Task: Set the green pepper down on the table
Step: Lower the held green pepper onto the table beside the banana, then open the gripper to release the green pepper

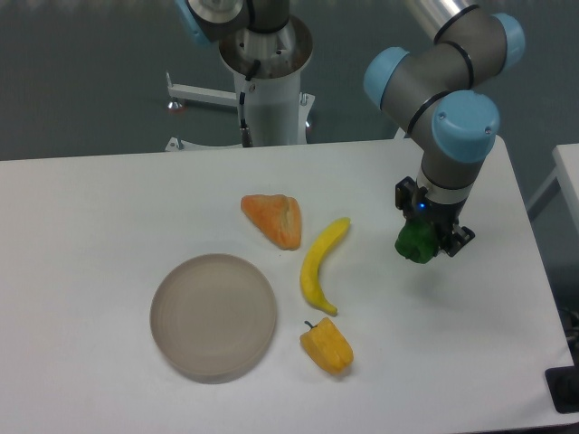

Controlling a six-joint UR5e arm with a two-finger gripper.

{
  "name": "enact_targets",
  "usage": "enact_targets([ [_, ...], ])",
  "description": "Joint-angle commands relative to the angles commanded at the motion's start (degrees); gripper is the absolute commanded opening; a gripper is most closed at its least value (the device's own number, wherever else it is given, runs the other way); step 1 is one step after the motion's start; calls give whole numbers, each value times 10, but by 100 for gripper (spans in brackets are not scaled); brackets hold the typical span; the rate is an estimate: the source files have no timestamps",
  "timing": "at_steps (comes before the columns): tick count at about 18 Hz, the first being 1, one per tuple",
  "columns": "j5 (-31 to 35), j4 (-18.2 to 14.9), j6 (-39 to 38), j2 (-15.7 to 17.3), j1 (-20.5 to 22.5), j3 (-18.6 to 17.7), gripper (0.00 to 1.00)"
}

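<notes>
A yellow-orange pepper [327,345] lies nearest the table's [81,217] front edge, beside a round plate [213,313] and a banana [322,264]. Toward the right edge, the gripper [427,237] clasps the green pepper [414,242]; whether it touches the surface cannot be told. Best lowered gently until it surely touches, then released.

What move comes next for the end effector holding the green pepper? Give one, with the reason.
Probably lower it until it surely touches, then release. The end effector is shut on the green pepper, over a bare part of the table right of the banana. Whether the pepper touches the surface cannot be told.
</notes>
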Motion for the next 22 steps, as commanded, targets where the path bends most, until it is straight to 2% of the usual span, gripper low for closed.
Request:
enact_targets([
  [7,1,-1,4,8,-1,-22,11],
  [8,0,0,4,11,1,-40,11],
  [9,-1,10,6,26,3,-80,11],
  [12,-1,44,89,61,23,-168,11],
  [15,-1,100,120,86,34,-244,12],
  [17,-1,119,133,88,35,-271,12],
  [19,-1,124,155,90,40,-280,12],
  [22,-2,123,206,95,59,-291,23],
])
